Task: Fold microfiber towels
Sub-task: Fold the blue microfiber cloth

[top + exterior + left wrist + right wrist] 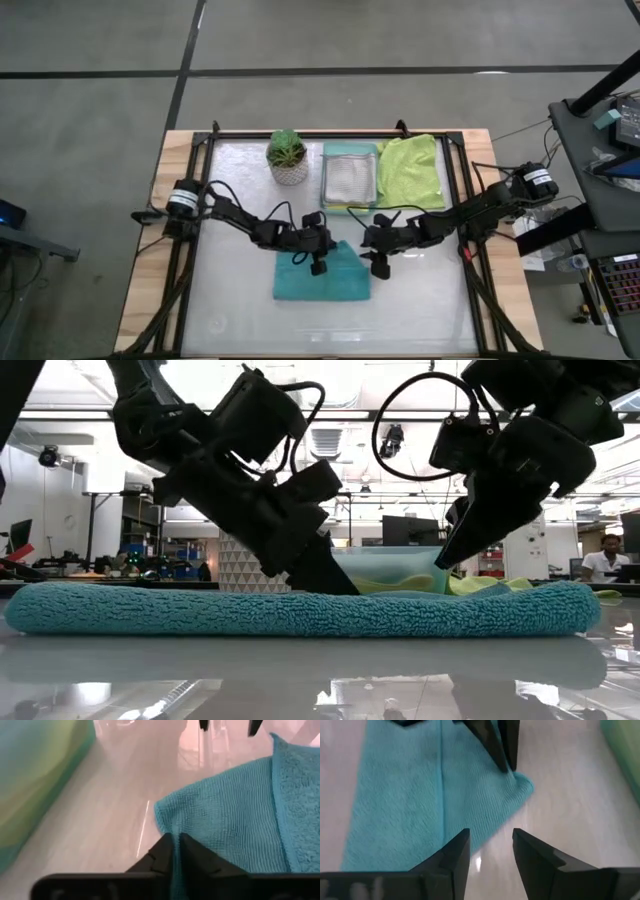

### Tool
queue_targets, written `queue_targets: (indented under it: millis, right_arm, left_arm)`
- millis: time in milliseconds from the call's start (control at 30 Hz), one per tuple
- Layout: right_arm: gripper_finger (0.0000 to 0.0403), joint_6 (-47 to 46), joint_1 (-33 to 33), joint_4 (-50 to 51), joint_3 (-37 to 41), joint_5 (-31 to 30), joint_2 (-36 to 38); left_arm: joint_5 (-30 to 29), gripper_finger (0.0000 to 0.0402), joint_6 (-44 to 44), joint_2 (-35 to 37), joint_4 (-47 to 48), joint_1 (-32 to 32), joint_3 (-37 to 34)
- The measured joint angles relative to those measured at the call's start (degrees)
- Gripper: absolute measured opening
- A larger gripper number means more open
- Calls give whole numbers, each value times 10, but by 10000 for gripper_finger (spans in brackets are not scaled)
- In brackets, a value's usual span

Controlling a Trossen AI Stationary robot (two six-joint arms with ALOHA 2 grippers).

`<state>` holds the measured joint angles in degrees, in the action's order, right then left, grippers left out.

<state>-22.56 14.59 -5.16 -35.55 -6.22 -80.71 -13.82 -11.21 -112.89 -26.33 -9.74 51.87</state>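
Lying partly folded near the middle of the table [230, 300], one teal towel [322, 282] is seen with a pointed corner sticking out past its far side. Its far edge is pinched by the left gripper [318, 262], whose fingers [165, 855] are closed together on a corner fold of the cloth, as is shown plainly in the left wrist view. The right gripper [378, 262] is held just beside the towel's far right corner, its two fingers [457, 855] standing apart with bare table between them; nothing is gripped by it.

Three towels in all can be counted from above. One lime green towel [412, 170] is spread at the far right of the table, well apart from the teal one. One pale grey towel [350, 177] is laid in the single mint-green tray [352, 149], just beside the lime one, and a strip of yellow is seen at the tray's near edge; what it belongs to cannot be told. One potted plant [288, 157] is stood to the left of the tray.

Two arms are in view, one from each side.
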Motion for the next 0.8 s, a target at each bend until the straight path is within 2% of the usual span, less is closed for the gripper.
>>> queue_targets:
  millis: [167,267,367,633,800]
  right_arm:
    - [139,-61,-4,-15,0,2,0]
    - [149,-89,-7,-15,0,1,0]
    - [162,-87,-6,-21,0,0,-9]
    - [167,-68,-2,-109,1,9,-76]
    - [167,-35,0,-225,0,97,-130]
  left_arm:
    - [2,5,62,11,2,-9,-2]
    - [42,1,108,13,-28,-19,-2]
    - [77,1,130,13,-56,-26,-4]
    - [80,1,131,14,-66,-42,-8]
    - [80,1,128,14,-69,-58,-7]
